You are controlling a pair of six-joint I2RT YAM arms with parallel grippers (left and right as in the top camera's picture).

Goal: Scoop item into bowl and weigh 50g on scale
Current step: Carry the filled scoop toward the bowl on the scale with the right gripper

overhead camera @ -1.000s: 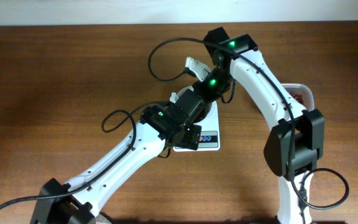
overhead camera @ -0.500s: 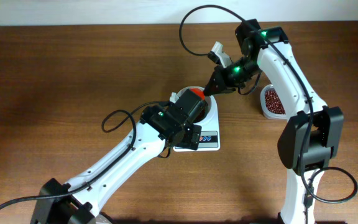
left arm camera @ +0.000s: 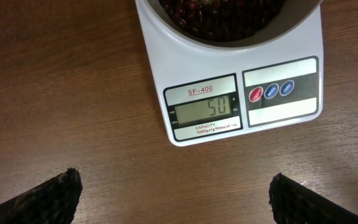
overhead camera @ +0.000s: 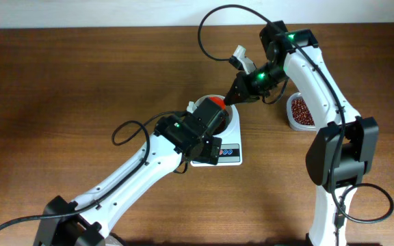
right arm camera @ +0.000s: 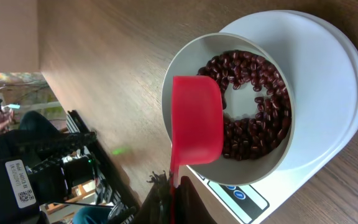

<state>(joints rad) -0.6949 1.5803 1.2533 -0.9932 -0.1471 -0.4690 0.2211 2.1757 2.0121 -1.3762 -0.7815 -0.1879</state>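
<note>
The white scale (left arm camera: 291, 106) stands mid-table, its display (left arm camera: 207, 107) reading 50. On it sits the white bowl (right arm camera: 166, 78), holding dark red-brown beans (right arm camera: 263, 118). My right gripper (right arm camera: 174, 199) is shut on the handle of a red scoop (right arm camera: 196, 118), whose cup hangs mouth-down over the bowl's far side. From overhead the scoop (overhead camera: 215, 102) shows above the bowl, with the right gripper (overhead camera: 241, 92) just up and right of it. My left gripper (left arm camera: 179, 205) stands open over bare table in front of the scale, touching nothing; overhead, the left gripper (overhead camera: 207, 131) covers the scale's left part.
A clear tub (overhead camera: 301, 111) with more beans stands to the right of the scale, under the right arm. Cables loop from both arms. The table's back edge meets a pale wall.
A second ago the right arm lay across the bowl; it then drew back to the right, uncovering the red scoop and the tub. Over the last half second nothing moved.
</note>
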